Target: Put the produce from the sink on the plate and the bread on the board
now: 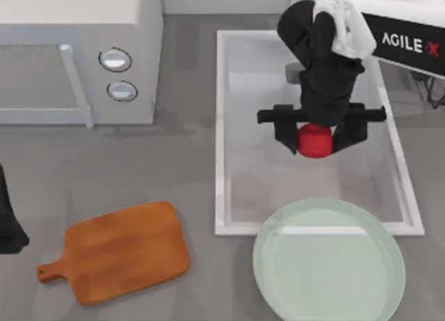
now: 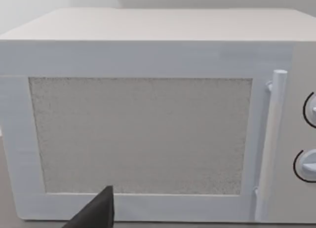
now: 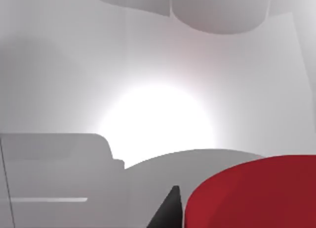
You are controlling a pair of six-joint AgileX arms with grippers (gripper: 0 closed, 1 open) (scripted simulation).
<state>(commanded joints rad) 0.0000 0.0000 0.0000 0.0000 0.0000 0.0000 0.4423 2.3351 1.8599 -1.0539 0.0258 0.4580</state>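
Note:
My right gripper (image 1: pixel 316 139) hangs over the middle of the white sink (image 1: pixel 221 126), shut on the red produce (image 1: pixel 314 143), with a dark finger on each side of it. The right wrist view has the produce (image 3: pixel 252 193) close up beside one fingertip (image 3: pixel 169 210). The pale green plate (image 1: pixel 327 279) lies just in front of the sink, overlapping its near rim. The wooden board (image 1: pixel 122 251) lies at front left, handle pointing left. The bread is out of view. My left arm (image 1: pixel 7 224) is parked at the table's left edge.
A white microwave (image 1: pixel 69 50) with two dials stands at the back left, door shut; the left wrist view faces its door (image 2: pixel 138 134). Bare grey tabletop (image 1: pixel 174 161) lies between the microwave, board and sink.

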